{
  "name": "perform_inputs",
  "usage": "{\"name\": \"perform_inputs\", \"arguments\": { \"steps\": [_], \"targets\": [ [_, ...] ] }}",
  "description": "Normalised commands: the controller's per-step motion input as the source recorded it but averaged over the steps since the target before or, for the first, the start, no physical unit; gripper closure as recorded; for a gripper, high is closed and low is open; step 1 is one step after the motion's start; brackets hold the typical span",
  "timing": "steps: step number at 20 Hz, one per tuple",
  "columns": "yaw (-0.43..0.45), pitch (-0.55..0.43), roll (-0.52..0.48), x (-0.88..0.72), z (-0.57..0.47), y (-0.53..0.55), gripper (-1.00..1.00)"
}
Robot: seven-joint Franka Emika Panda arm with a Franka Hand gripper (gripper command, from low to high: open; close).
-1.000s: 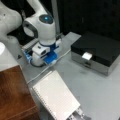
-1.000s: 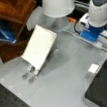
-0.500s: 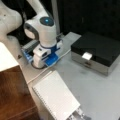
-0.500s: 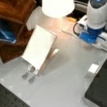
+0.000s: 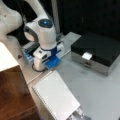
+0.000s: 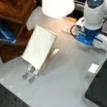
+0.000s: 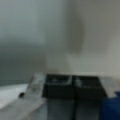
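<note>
**Gripper low over the bare grey table at its back edge**

The white Franka gripper (image 5: pixel 46 65) sits low, at about ten o'clock from the middle in a front view, and at about two o'clock in a front view (image 6: pixel 91 38) from the opposite side. Fixed to it is a blue flat bracket, which also shows as a blue patch beneath the arm's wrist (image 6: pixel 84 38). The gripper carries this blue piece along; the fingers are pressed together. The wrist view shows two dark finger pads (image 7: pixel 72 86) side by side, with a blue edge (image 7: pixel 111 107) at four o'clock.

Beside the blue piece, toward nine o'clock, lies a grey ribbed tray or rack (image 5: pixel 28 48). At three o'clock from the gripper stands a black box with a silver base and a small pale latch (image 5: pixel 96 53). At six o'clock a white rectangular board leans on a metal stand (image 5: pixel 56 96), seen also tilted (image 6: pixel 39 46). A brown wooden cabinet (image 5: pixel 13 95) fills the seven o'clock corner. A white lampshade (image 6: pixel 57 3) hangs at twelve o'clock.

As a judgement: the gripper is low, so the fingers could scrape the grey table (image 5: pixel 100 95). A dark cable (image 6: pixel 72 30) looping near the wrist could snag, and a wide swing could knock the leaning board.
</note>
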Motion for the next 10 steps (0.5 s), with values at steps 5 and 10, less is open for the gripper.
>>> {"name": "perform_inputs", "arguments": {
  "steps": [5,10],
  "targets": [
    [0.148,-0.462,0.071,-1.00,-0.25,-0.15,1.00],
    [0.065,-0.446,0.114,-0.99,-0.14,-0.07,1.00]
  ]
}}
